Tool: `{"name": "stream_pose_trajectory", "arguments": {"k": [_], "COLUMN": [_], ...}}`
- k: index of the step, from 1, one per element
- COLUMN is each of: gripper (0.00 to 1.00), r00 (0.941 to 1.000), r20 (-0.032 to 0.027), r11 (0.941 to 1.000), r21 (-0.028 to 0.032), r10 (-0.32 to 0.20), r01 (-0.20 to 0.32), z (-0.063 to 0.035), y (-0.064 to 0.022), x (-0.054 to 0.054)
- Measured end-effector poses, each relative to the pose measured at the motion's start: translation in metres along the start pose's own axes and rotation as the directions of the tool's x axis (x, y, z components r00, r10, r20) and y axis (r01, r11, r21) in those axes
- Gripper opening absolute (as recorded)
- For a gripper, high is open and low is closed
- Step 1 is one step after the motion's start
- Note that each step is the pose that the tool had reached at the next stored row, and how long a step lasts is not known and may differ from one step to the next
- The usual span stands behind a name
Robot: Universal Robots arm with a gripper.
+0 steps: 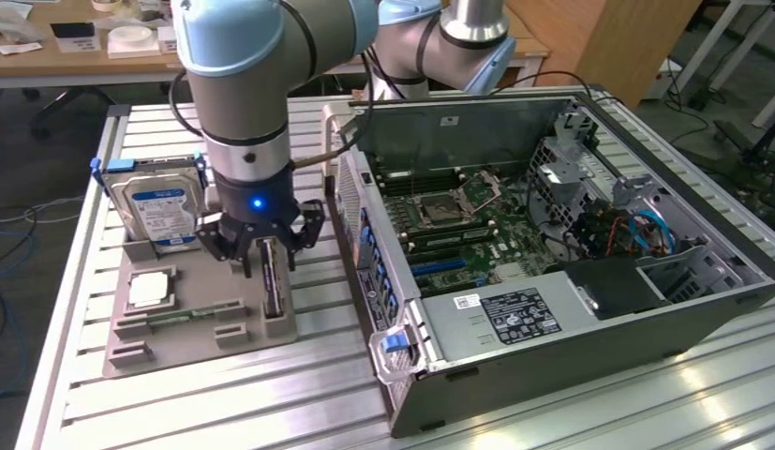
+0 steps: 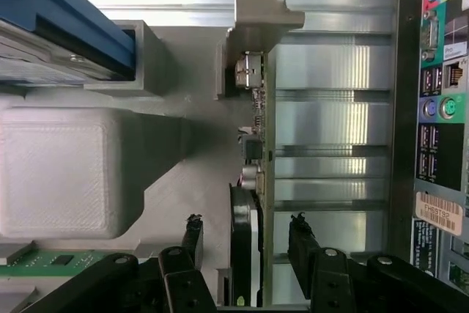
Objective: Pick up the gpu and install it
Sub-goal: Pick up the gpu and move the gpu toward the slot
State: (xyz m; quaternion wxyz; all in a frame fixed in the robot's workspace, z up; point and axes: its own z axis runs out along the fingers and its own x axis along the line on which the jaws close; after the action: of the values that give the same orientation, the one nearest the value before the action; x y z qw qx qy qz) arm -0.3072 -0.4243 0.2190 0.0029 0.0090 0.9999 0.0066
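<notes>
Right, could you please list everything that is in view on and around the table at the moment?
gpu: one, black with brownish edge, standing on edge in the holder.
hard drive: one, silver with white-and-blue label, upright in the holder.
processor chip: one, silver, flat in the holder.
memory stick: one, green, lying in the holder.
holder: one, grey, on the table at the exterior view's left.
computer case: one, dark grey, open, at the exterior view's right.
table: one, silvery, slatted.
arm: one, grey and light blue, above the holder.
fingers: two, black, open, one on each side of the gpu, apart from it.
</notes>
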Motion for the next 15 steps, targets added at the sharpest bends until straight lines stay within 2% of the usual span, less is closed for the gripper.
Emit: {"name": "stream_pose_trajectory", "arguments": {"k": [2, 6, 7, 15], "gripper": [0.59, 0.58, 0.51, 0.51], "r00": [1.0000, 1.0000, 1.0000, 0.9999], "r20": [0.0000, -0.0002, -0.0001, 0.0003], "r11": [1.0000, 1.0000, 1.0000, 0.9999], "r21": [0.0000, 0.0002, 0.0001, 0.0003], "r10": [0.001, 0.001, 0.002, 0.012], "r01": [-0.001, -0.001, -0.002, -0.012], "z": [0.0032, 0.0036, 0.0036, 0.0039], "y": [0.0000, 0.0000, 0.0000, 0.0007], "x": [-0.0009, -0.0012, -0.0012, 0.0027]}}
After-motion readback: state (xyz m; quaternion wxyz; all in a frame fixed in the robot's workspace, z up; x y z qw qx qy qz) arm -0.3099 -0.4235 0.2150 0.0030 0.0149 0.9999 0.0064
